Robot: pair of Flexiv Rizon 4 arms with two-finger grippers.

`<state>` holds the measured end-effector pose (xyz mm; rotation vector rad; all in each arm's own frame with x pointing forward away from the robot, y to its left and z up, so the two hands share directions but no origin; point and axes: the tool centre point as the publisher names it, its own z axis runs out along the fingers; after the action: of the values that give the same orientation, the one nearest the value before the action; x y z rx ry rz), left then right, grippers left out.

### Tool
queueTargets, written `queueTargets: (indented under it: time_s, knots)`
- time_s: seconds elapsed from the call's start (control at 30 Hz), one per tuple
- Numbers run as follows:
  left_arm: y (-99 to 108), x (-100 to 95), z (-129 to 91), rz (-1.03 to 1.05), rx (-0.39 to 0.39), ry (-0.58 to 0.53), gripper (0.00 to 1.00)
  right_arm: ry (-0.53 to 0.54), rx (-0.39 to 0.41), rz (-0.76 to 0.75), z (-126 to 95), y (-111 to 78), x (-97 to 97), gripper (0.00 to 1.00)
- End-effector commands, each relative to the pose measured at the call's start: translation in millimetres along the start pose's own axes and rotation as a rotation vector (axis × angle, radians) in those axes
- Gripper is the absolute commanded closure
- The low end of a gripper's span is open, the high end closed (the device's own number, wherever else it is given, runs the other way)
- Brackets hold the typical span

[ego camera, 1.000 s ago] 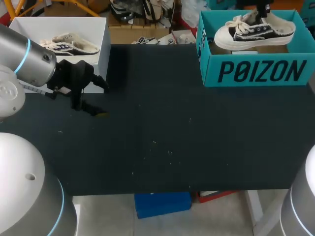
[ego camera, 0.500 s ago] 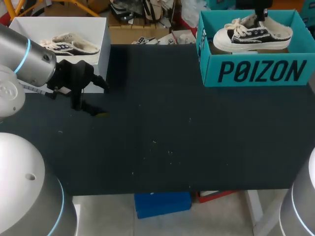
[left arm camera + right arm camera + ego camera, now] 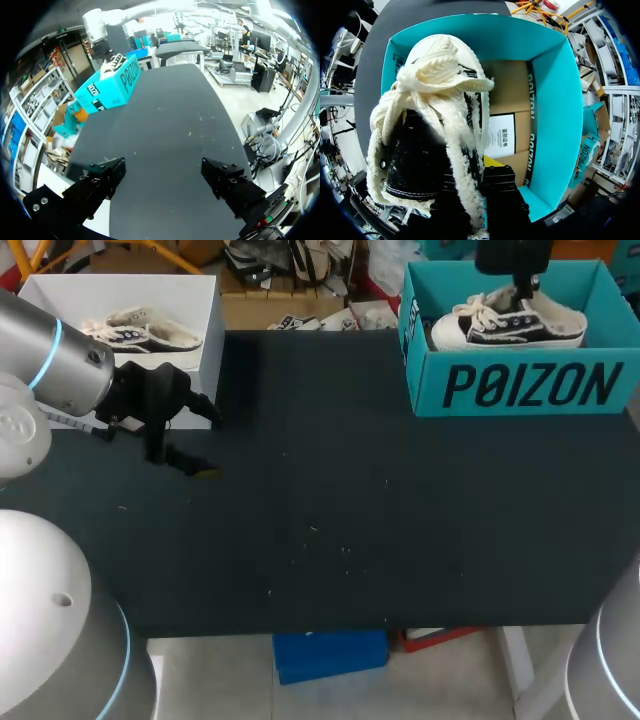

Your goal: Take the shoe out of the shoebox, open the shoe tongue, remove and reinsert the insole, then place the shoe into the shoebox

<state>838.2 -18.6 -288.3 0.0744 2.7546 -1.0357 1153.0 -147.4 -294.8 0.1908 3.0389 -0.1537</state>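
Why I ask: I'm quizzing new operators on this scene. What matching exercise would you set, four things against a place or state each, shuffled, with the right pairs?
Things
1. black-and-white shoe
2. teal shoebox
3. white box
4. left claw

Places or states
A. stands at the far right of the table
B. open, with nothing between its fingers
C. gripped by the right claw
D. at the far left, with pale shoes inside

Pairs: 1-C, 2-A, 3-D, 4-B
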Motion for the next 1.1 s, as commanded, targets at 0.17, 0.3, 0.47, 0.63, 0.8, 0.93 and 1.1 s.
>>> queueTargets:
  time_s: [0.17, 0.3, 0.47, 0.63, 0.8, 0.93, 1.1]
  knots:
    - [0, 1.2, 1, 0.001, -0.001, -0.003, 0.00, 0.035, -0.023, -0.002, 22, 2.9, -1.5, 1.00]
    - [0, 1.2, 1, 0.001, -0.001, -0.003, 0.00, 0.051, -0.032, -0.010, 32, 5.9, -0.6, 1.00]
    - [0, 1.2, 1, 0.001, -0.001, -0.003, 0.00, 0.071, -0.044, -0.016, 44, 6.8, -0.6, 1.00]
    - [0, 1.2, 1, 0.001, -0.001, -0.003, 0.00, 0.084, -0.048, -0.020, 55, 7.5, -1.1, 1.00]
    - [0, 1.2, 1, 0.001, -0.001, -0.003, 0.00, 0.100, -0.045, -0.019, 68, 7.3, 0.3, 1.00]
    - [0, 1.2, 1, 0.001, -0.001, -0.003, 0.00, 0.111, -0.047, -0.023, 77, 7.3, 0.2, 1.00]
    - [0, 1.2, 1, 0.001, -0.001, -0.003, 0.00, 0.123, -0.053, -0.027, 86, 8.5, 0.9, 1.00]
